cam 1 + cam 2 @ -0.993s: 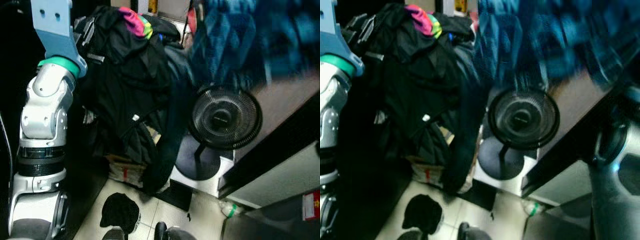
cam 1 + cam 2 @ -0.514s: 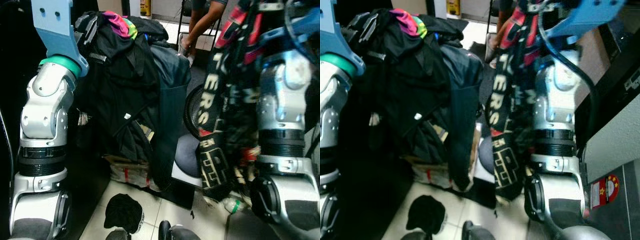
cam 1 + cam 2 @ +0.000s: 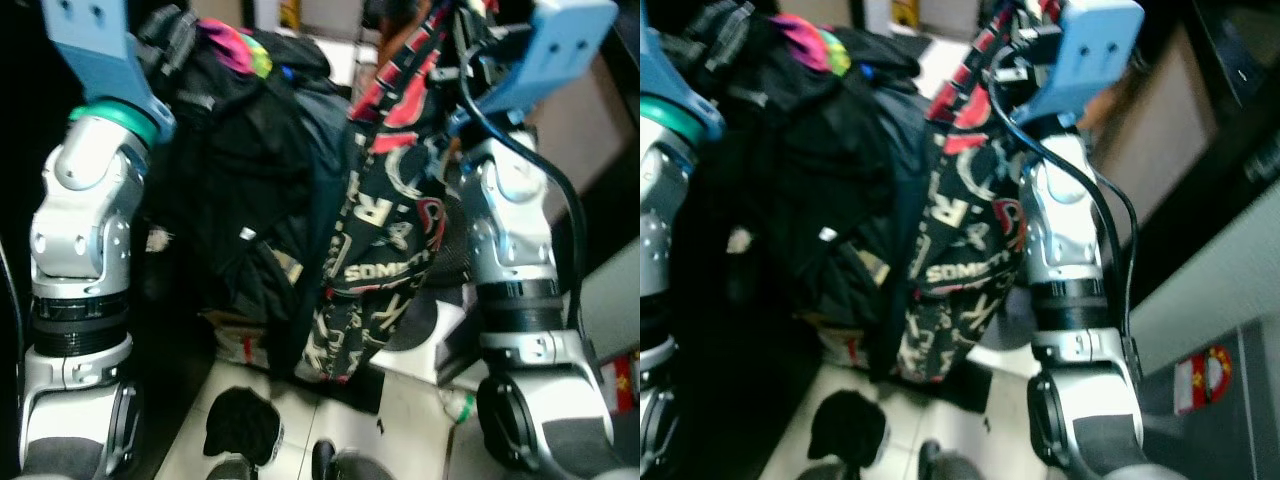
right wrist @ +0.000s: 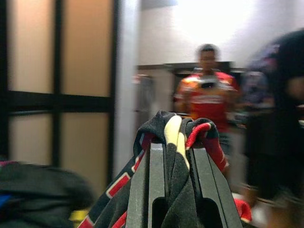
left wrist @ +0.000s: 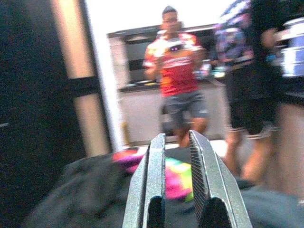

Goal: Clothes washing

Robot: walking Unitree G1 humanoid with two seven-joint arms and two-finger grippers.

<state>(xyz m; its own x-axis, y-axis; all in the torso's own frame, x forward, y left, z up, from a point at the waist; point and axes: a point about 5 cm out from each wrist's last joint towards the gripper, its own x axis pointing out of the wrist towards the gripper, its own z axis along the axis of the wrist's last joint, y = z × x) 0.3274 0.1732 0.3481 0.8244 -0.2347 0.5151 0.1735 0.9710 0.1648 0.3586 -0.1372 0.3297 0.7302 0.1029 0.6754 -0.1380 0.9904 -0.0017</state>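
**We carry one patterned garment high, clear of the pile**

Our right gripper (image 4: 176, 152) is clenched on the patterned garment (image 3: 375, 270), a black cloth with red trim and white lettering. In the right wrist view a fold of it bulges up between the two fingers. We hold it high so that its long tail hangs free beside our right arm (image 3: 510, 260) and does not drag on the tiled floor (image 3: 400, 420).

Our left gripper (image 5: 176, 161) has its fingers slightly apart and grasps nothing; it points over the top of the dark clothes pile (image 3: 250, 180), near a pink and green piece (image 5: 178, 178). We judge that it waits there, ready for another item.

The pile slumps just left of the hanging garment, and the two seem to touch along their edges. A small black item (image 3: 240, 425) lies loose on the floor below, apart from the heap.

A person in a red shirt (image 4: 206, 97) stands ahead of us, and another in dark clothes is nearer, so we judge the way forward needs care
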